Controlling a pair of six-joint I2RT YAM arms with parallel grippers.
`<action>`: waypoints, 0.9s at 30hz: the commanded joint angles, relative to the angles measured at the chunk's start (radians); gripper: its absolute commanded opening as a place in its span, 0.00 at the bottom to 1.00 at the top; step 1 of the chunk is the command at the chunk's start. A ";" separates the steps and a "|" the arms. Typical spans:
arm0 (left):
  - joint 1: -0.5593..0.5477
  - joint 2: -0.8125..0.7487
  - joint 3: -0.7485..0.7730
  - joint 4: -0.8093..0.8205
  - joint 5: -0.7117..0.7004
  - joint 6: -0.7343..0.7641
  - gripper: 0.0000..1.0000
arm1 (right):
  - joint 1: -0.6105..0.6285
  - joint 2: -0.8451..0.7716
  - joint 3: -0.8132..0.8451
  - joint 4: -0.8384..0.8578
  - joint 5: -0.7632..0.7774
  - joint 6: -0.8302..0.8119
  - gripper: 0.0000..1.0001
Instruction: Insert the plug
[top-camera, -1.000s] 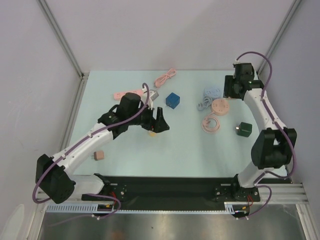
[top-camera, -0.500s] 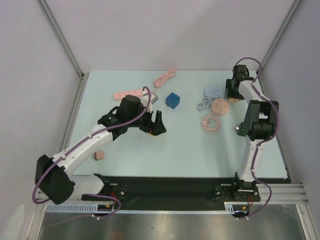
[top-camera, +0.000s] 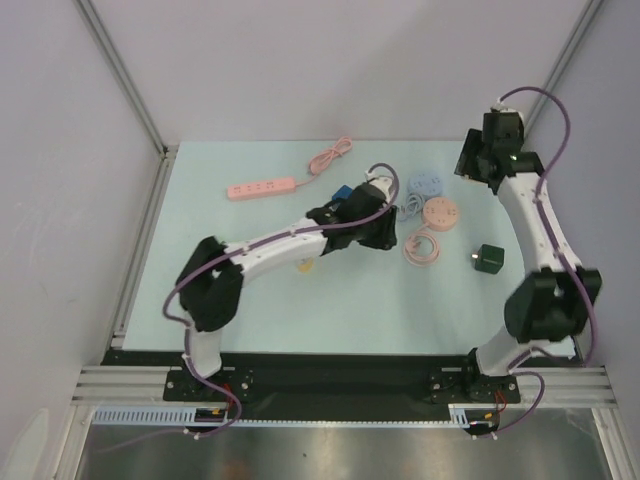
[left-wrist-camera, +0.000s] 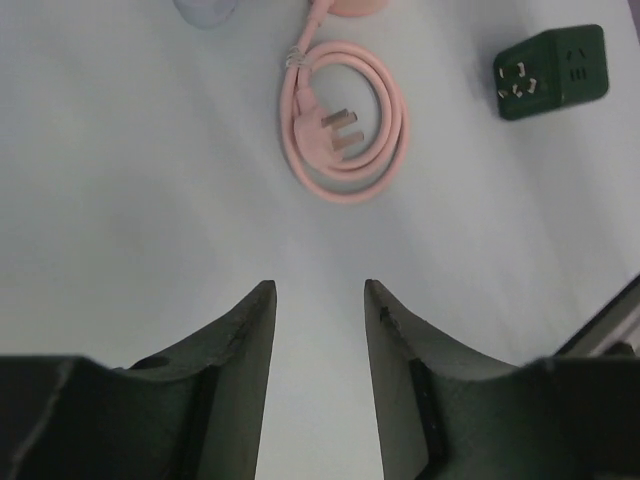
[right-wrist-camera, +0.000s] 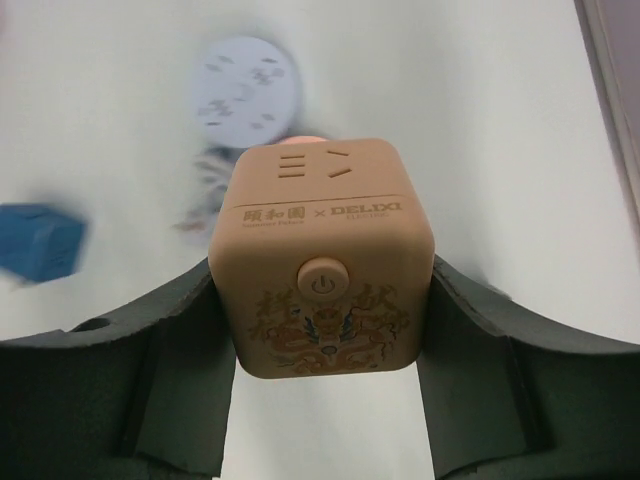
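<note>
The plug (left-wrist-camera: 335, 130) is seen lying on the worktop (left-wrist-camera: 150, 200) at the end of a coiled pink cord (left-wrist-camera: 396, 120). It is just ahead of the left pincer (left-wrist-camera: 318, 292), whose fingers are spread with nothing between them. A green cube socket (left-wrist-camera: 550, 72) is set near the coil, apart from it. In the overhead view a pink round socket (top-camera: 438, 213) and a blue round socket (top-camera: 427, 186) are found just beyond the coil. A blue cube (top-camera: 343, 194) is partly hidden by the left arm. A pink power strip (top-camera: 260, 187) and a loose pink cable (top-camera: 332, 155) are left at the far side. A tan cube socket (right-wrist-camera: 325, 300) is pinched in the right pincer (right-wrist-camera: 325, 270), raised over the far right. Since a second ago the left arm has been swung from left of centre across to the coil, and the power strip has been uncovered.
</note>
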 joint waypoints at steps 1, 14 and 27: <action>-0.035 0.123 0.119 0.035 -0.100 -0.154 0.45 | 0.009 -0.214 -0.074 0.040 -0.089 0.082 0.00; -0.090 0.416 0.239 0.129 -0.135 -0.333 0.62 | 0.013 -0.584 -0.242 0.166 -0.261 0.135 0.00; -0.089 0.593 0.457 -0.086 -0.231 -0.412 0.53 | 0.049 -0.624 -0.263 0.210 -0.273 0.124 0.00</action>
